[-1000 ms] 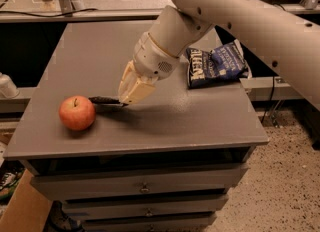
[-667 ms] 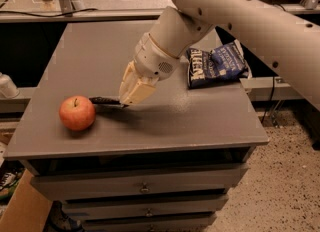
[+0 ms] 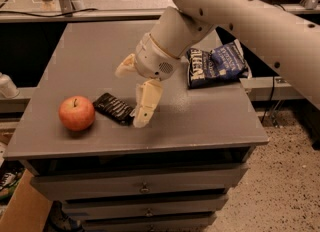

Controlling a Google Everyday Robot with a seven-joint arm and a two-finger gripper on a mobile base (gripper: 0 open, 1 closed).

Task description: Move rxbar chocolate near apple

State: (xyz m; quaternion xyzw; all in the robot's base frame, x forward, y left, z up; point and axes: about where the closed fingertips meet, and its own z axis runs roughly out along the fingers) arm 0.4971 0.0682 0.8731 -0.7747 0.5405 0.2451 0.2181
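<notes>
The rxbar chocolate [image 3: 113, 108], a flat black bar with pale markings, lies on the grey table top just right of the apple [image 3: 76, 112], with a small gap between them. The apple is red-orange with a short dark stem and stands near the table's front left. My gripper [image 3: 129, 97] is open and empty, just right of and above the bar. One finger [image 3: 146, 104] points down with its tip beside the bar's right end. The other finger [image 3: 125, 66] is raised to the upper left.
A crinkled blue chip bag [image 3: 216, 65] lies at the table's right side behind my arm. The grey table [image 3: 210, 121] has drawers below its front edge. A cardboard box [image 3: 20, 211] stands on the floor at lower left.
The gripper has opened and let go of the black bar, which now lies on the table next to the apple. The gripper has stayed roughly in place.
</notes>
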